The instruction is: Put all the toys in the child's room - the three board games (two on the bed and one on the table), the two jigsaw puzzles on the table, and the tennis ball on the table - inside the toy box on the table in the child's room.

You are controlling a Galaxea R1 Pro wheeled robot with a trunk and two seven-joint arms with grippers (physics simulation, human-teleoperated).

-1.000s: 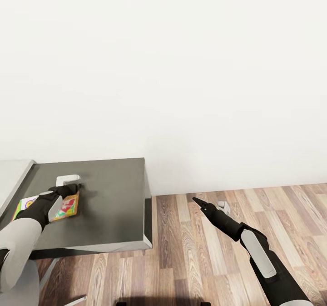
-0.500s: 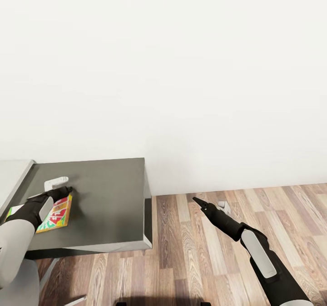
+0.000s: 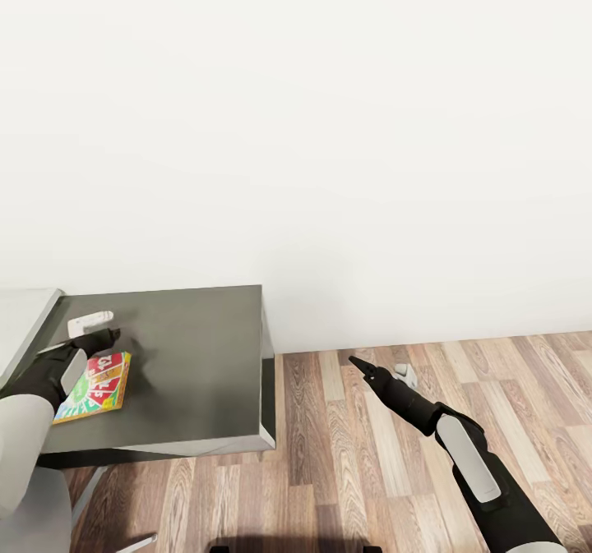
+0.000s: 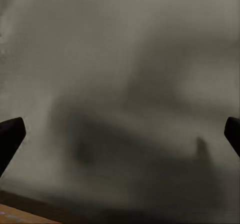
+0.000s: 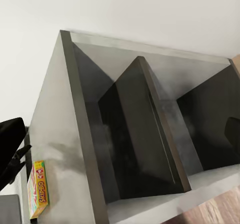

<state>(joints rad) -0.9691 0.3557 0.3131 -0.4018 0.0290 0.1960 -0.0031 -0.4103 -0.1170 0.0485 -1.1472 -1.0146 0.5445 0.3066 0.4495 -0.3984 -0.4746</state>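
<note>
Since release, left gripper [image 3: 97,329] is drawn back, jaws open, empty, from board game [image 3: 93,386] left on cabinet [image 3: 201,356]; regrasp likely needed.

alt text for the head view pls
A colourful board game lies flat on a dark grey cabinet top at lower left, the left tool at its far edge. The right arm reaches over wood floor; a blank white wall above.

A low cabinet [image 3: 197,356] with a dark grey top stands against a white wall [image 3: 329,126] on wood-plank floor [image 3: 345,471].
</note>
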